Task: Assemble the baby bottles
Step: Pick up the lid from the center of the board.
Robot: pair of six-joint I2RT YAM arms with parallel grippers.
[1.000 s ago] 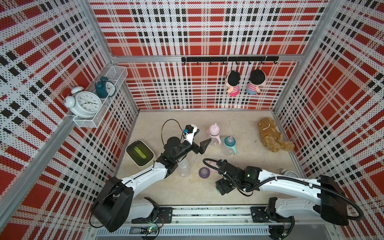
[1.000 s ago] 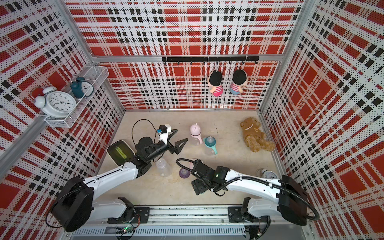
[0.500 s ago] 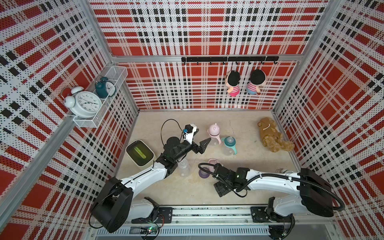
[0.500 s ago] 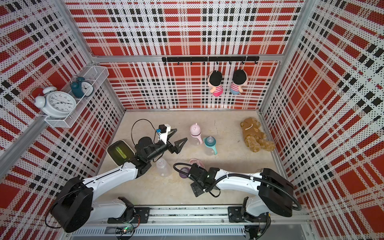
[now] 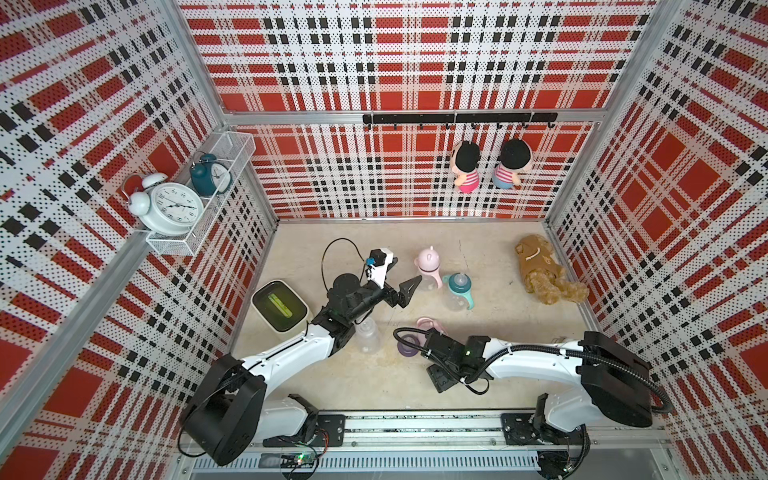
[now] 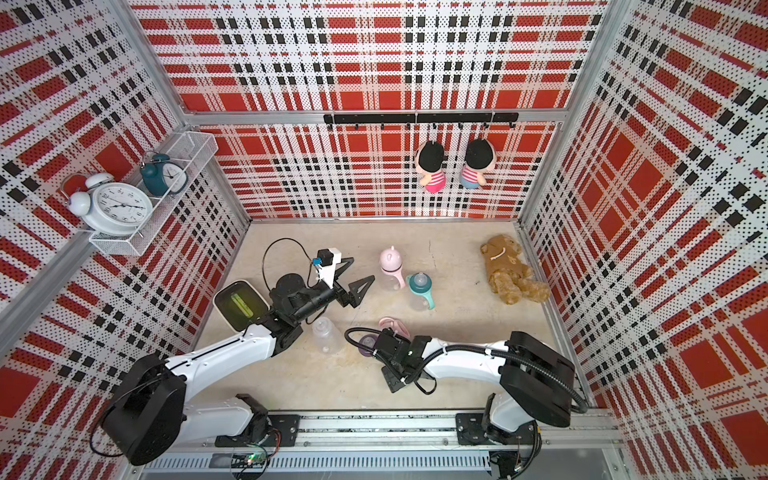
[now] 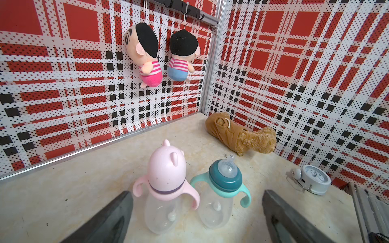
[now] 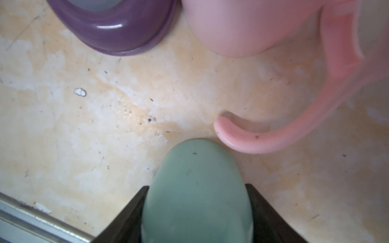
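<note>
Beige, mottled tabletop [image 5: 374, 382]. Toward the back, upright and just beside each other: pink-capped bottle [image 5: 428, 272] and uncapped teal bottle [image 5: 457, 291]. Near the back right corner, lying down: brown plush toy [image 5: 544, 274]. By the left wall: white box with green lid [image 5: 280, 305]. Nearer the front: clear bottle body [image 5: 368, 336] standing open-topped, purple collar [image 5: 405, 347] close by, pink handle ring [image 5: 430, 324] just beside that. Near the right wall: small white alarm clock [image 7: 313, 178], face up.

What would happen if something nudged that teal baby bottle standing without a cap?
The teal bottle looks empty, so it is probably light and would slide easily. Its tall rounded body and jutting handles suggest a high push could tip it. It stands close beside the pink bottle, which it might knock.
</note>
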